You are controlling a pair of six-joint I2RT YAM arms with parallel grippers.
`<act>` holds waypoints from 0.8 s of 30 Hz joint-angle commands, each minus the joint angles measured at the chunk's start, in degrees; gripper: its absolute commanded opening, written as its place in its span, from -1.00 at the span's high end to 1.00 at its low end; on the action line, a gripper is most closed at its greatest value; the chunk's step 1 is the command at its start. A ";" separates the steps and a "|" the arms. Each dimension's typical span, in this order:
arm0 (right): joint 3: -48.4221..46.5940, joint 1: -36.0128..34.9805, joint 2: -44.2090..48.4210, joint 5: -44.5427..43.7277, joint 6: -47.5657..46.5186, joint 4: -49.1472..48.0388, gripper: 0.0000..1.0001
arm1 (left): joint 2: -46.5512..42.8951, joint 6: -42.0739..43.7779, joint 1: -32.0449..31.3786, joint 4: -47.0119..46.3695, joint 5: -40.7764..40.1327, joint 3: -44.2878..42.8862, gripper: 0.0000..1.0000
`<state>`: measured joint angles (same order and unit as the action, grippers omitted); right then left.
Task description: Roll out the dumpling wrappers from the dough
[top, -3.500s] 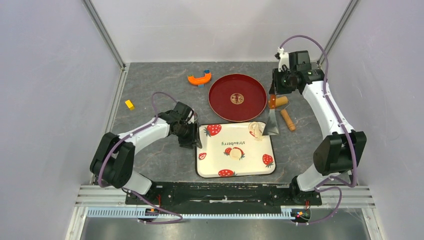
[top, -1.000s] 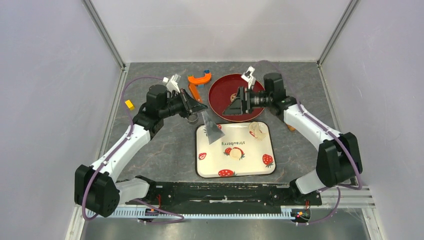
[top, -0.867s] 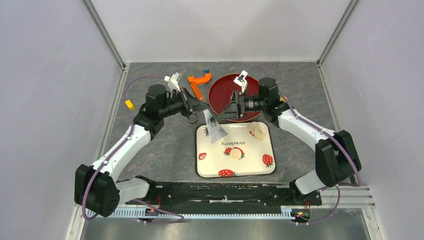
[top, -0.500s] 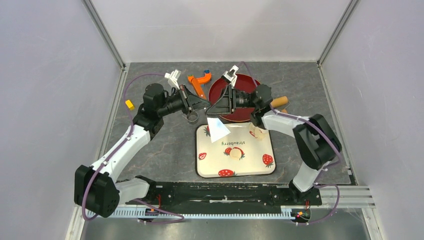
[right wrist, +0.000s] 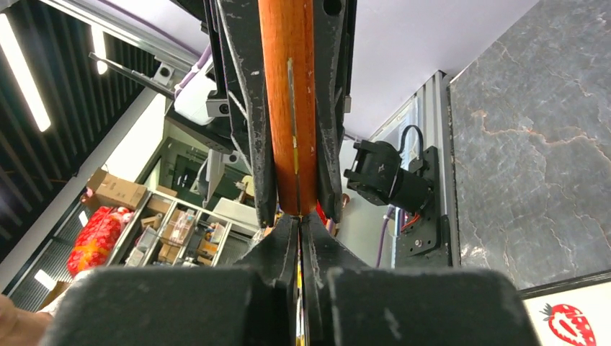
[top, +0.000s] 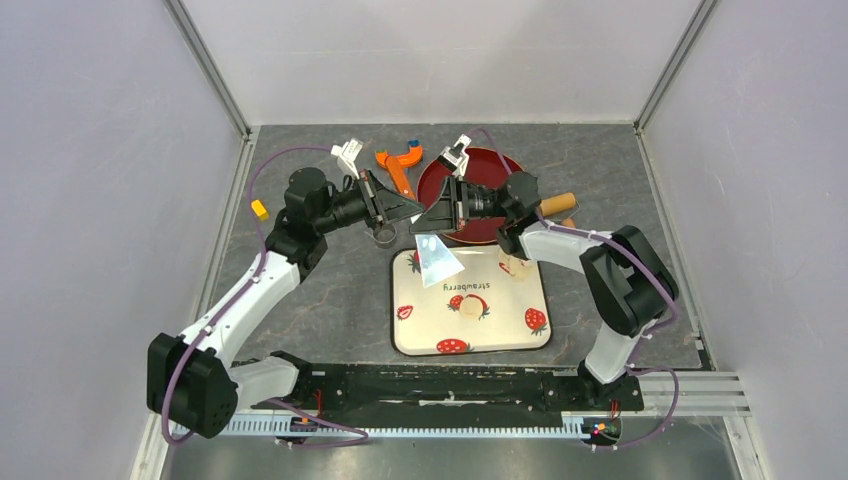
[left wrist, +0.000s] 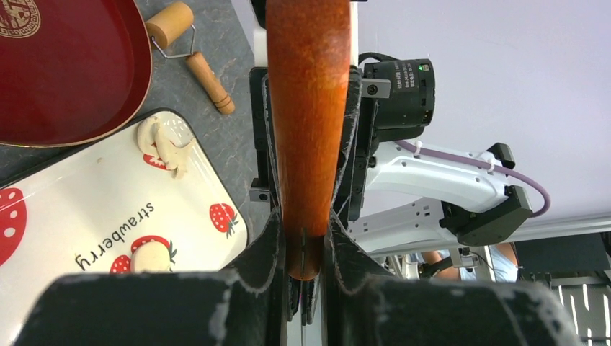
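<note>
A scraper with a metal blade point(top: 437, 258) and an orange-brown wooden handle point(top: 398, 180) hangs above the strawberry tray's point(top: 400, 340) far left corner. My left gripper point(top: 412, 212) is shut on the handle point(left wrist: 308, 108) near its lower end. My right gripper point(top: 420, 226) faces it, its jaws pressed together at the base of the handle point(right wrist: 288, 86), on the thin blade. A small dough lump point(top: 472, 305) sits mid-tray, also in the left wrist view point(left wrist: 148, 257). A flattened uneven wrapper point(top: 515, 262) lies at the tray's far right corner point(left wrist: 164, 143).
The wooden roller point(top: 557, 203) lies right of the red plate point(top: 495, 225), also in the left wrist view point(left wrist: 169, 23). An orange cutter point(top: 408, 155) lies behind the grippers. A metal ring point(top: 385, 237) and a yellow block point(top: 260, 209) sit to the left.
The scraper, earlier held by my right gripper over the tray's right edge, is now held up by my left gripper. My right gripper has moved left over the red plate and met it at the scraper.
</note>
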<state>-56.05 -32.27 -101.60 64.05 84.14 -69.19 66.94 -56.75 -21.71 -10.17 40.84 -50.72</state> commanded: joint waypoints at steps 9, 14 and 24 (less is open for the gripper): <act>-15.37 1.23 8.54 -8.75 -50.91 67.78 1.00 | -2.11 6.60 0.60 9.78 -8.77 -3.03 -0.47; -22.10 4.37 8.51 -17.46 -65.04 92.03 1.00 | -3.55 14.68 0.60 24.17 -18.50 -4.75 -0.50; -26.48 7.49 8.52 -26.81 -83.35 116.62 1.00 | -8.01 41.22 0.45 34.70 -22.69 -3.80 -0.51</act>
<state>-79.37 -25.06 -95.31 40.93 10.81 34.96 61.87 -31.90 -21.32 20.67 19.66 -53.76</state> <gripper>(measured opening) 0.004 0.754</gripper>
